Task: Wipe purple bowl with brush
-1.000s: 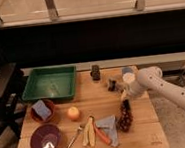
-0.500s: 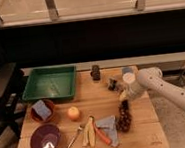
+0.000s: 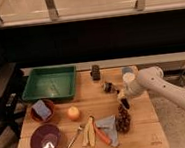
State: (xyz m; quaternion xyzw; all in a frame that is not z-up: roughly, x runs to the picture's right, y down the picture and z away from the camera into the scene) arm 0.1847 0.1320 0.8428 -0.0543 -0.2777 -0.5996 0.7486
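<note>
The purple bowl (image 3: pixel 45 140) stands at the front left corner of the wooden table (image 3: pixel 148 132), with a pale glint inside. My gripper (image 3: pixel 123 103) hangs over the table's right middle, just above a dark bunch of grapes (image 3: pixel 124 120) and far to the right of the bowl. A small dark thing with a whitish spot (image 3: pixel 107 87), which looks like the brush, lies just up-left of the gripper. I cannot tell whether the gripper touches it.
A green tray (image 3: pixel 51 83) sits at the back left. A reddish-brown bowl (image 3: pixel 41 110) holds a blue sponge. An orange (image 3: pixel 73 112), a silver spoon (image 3: pixel 74 137), peels (image 3: pixel 90 131) and a grey cloth (image 3: pixel 108 124) lie mid-front. A dark box (image 3: pixel 95 72) and a cup (image 3: pixel 127 70) stand at the back.
</note>
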